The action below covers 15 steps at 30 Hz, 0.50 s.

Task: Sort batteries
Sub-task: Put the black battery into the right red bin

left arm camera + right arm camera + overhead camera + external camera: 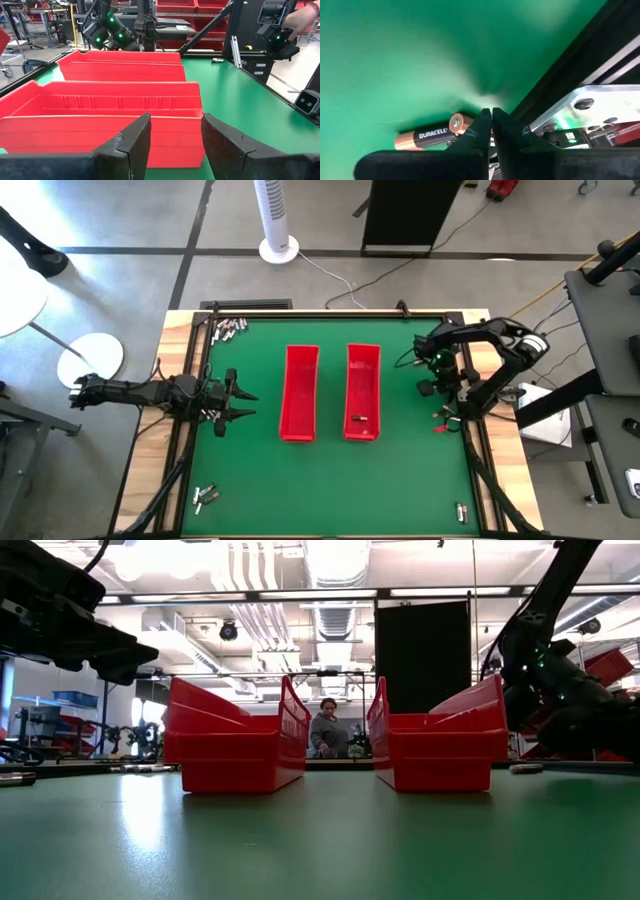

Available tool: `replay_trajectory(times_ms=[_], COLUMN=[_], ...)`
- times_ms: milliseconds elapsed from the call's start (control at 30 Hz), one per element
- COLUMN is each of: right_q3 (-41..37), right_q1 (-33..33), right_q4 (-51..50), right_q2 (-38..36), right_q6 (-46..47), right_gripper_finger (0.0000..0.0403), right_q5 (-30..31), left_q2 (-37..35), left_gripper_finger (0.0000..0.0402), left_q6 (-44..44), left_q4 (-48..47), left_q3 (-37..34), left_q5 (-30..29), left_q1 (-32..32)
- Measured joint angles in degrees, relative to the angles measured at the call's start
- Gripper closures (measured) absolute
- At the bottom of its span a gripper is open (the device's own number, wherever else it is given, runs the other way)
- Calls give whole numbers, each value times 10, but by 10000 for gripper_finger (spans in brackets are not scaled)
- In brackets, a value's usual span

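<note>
We are at the pick-up step: our right gripper point(491, 120) sits low at the table's right edge, fingers pinched together beside a battery point(427, 135) but not holding it. Next we reopen and straddle it. Our left gripper point(172, 137) waits half-open facing the red trays point(100, 107).

left gripper point(244, 405): fingers spread, arm stretched level over the table
right gripper point(491, 116): fingertips pressed together, arm bent downward
</note>
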Motion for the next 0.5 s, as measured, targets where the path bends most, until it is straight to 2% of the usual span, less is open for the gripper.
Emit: replay_trajectory(times_ms=[233, 500], right_q3=[0, 0], right_q1=[39, 79], right_q4=[1, 0], right_q2=[20, 26], right_q6=[-4, -1], right_gripper_finger=[390, 390], right_q5=[-6, -50], left_q2=[0, 0], left_gripper_finger=[247, 247], left_q6=[0, 0], left_q4=[0, 0], left_q3=[0, 0], left_q5=[0, 0], left_q1=[0, 0])
